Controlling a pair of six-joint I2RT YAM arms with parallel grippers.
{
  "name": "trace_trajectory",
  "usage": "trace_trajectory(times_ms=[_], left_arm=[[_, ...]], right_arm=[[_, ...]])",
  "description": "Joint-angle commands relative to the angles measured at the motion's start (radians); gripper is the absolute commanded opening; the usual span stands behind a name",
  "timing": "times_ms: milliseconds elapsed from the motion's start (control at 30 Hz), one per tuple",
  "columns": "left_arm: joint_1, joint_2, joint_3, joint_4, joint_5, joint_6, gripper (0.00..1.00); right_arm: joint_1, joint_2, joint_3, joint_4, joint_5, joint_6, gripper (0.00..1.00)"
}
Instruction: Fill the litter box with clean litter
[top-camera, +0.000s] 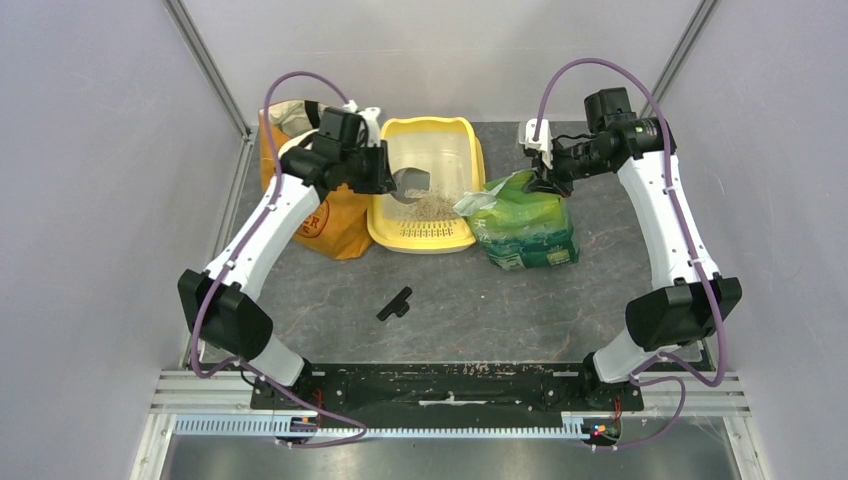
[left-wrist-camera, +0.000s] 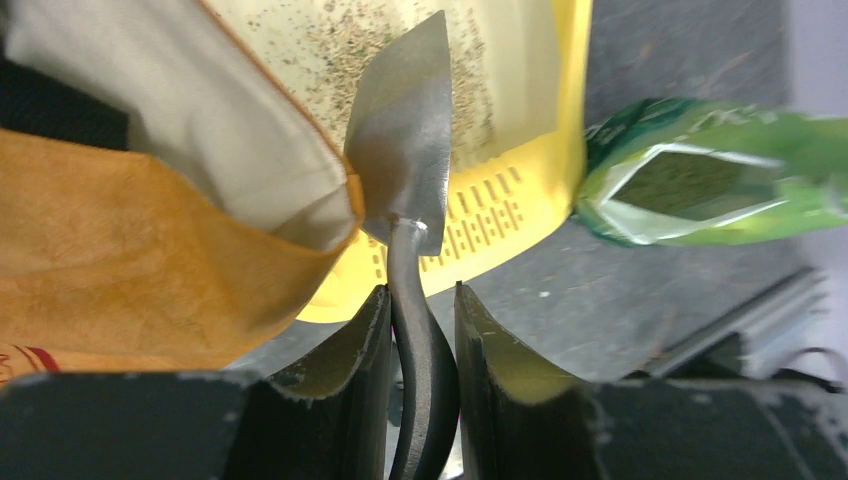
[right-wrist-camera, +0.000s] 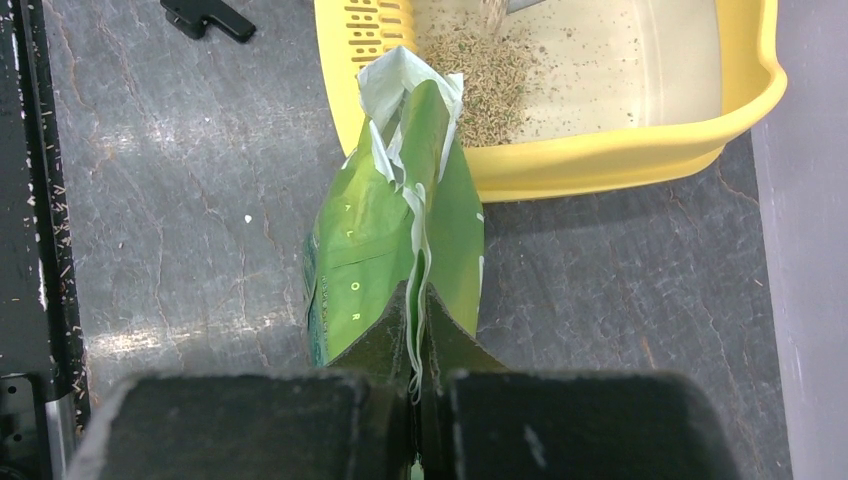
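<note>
The yellow litter box (top-camera: 473, 160) stands at the back middle, and a small heap of grey-brown clean litter (top-camera: 430, 206) lies at its slotted near end. My left gripper (top-camera: 386, 176) is shut on the dark handle of a greyish scoop (top-camera: 412, 182), whose blade hangs over the heap. In the left wrist view the handle (left-wrist-camera: 422, 350) sits between the fingers of the gripper (left-wrist-camera: 420, 300), with the blade (left-wrist-camera: 405, 120) over the speckled basin (left-wrist-camera: 510, 60). My right gripper (top-camera: 545, 176) is shut on the top edge of the green foil bag (top-camera: 525, 225); the right wrist view shows it (right-wrist-camera: 418, 300) pinching the bag (right-wrist-camera: 370, 220).
An orange paper grocery bag (top-camera: 335, 215) stands against the litter box's left side, under my left arm. A small black part (top-camera: 395, 303) lies on the grey table in front. Grey walls close in on both sides and the back.
</note>
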Motion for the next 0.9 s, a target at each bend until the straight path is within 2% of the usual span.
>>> trace_trajectory(times_ms=[0, 200, 367, 467, 633, 767, 867], left_arm=[[-0.129, -0.017, 0.068, 0.022, -0.298, 0.239, 0.02], [-0.218, 0.004, 0.060, 0.061, -0.490, 0.388, 0.02], [-0.222, 0.011, 0.068, 0.076, -0.501, 0.453, 0.02], [-0.220, -0.015, 0.086, 0.062, -0.398, 0.462, 0.02], [-0.218, -0.083, 0.162, 0.004, -0.108, 0.434, 0.02], [-0.217, -0.158, 0.118, -0.017, 0.082, 0.431, 0.02], [-0.201, -0.205, 0.062, -0.006, 0.164, 0.440, 0.02]], right_arm=[[-0.019, -0.092, -0.025, 0.012, -0.004, -0.017, 0.00], [-0.022, -0.142, -0.080, 0.011, 0.002, -0.028, 0.00], [-0.022, -0.167, -0.108, 0.001, 0.003, -0.046, 0.00], [-0.026, -0.172, -0.090, -0.036, -0.005, -0.060, 0.00], [-0.050, -0.199, -0.077, -0.100, -0.008, -0.119, 0.00], [-0.064, -0.209, -0.079, -0.157, -0.020, -0.177, 0.00], [-0.076, -0.213, -0.078, -0.160, -0.037, -0.187, 0.00]])
